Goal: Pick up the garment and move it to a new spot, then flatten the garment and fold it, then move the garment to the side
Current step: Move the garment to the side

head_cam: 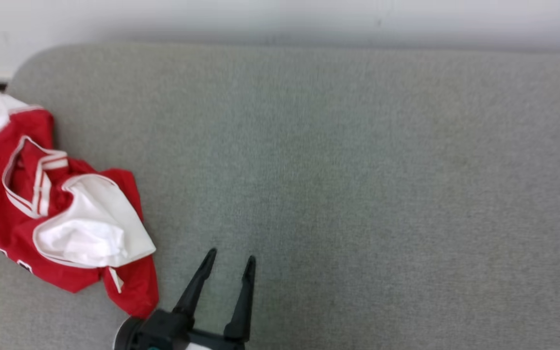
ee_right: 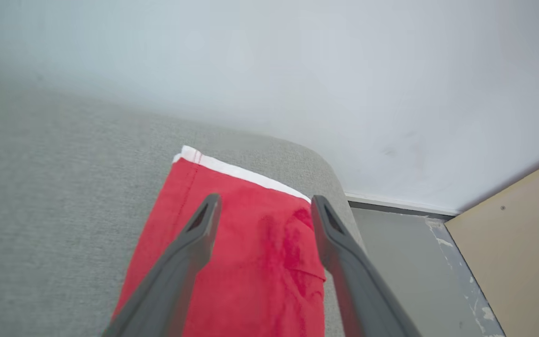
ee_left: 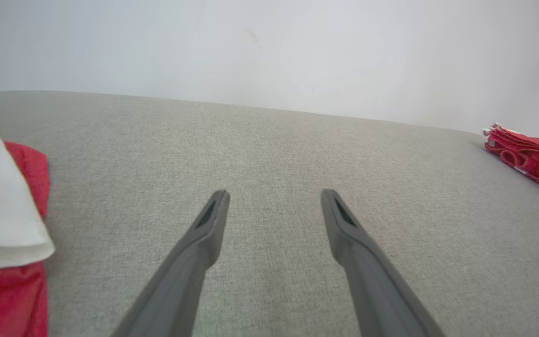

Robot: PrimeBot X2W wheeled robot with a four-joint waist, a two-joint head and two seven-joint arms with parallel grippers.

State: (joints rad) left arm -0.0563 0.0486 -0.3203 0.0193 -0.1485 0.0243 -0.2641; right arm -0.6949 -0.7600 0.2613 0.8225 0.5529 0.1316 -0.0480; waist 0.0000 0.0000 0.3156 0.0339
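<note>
As the folded red garment (ee_right: 260, 271) lies at the grey cushion's (ee_right: 40, 210) right end, right gripper (ee_right: 265, 201) hangs spread over it, apparently holding nothing. Left gripper (head_cam: 231, 255) wide, empty. Side-placement looks done; next: lift clear without snagging.

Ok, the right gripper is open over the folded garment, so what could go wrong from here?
1. The folded garment lies by the surface's rounded corner, floor beyond; a nudge could slide it off.
2. The right gripper is open just over it; withdrawing low might snag the cloth and spoil the fold.
3. The crumpled jersey sits at the left edge near the open left gripper; a sweep might push it over.
</note>
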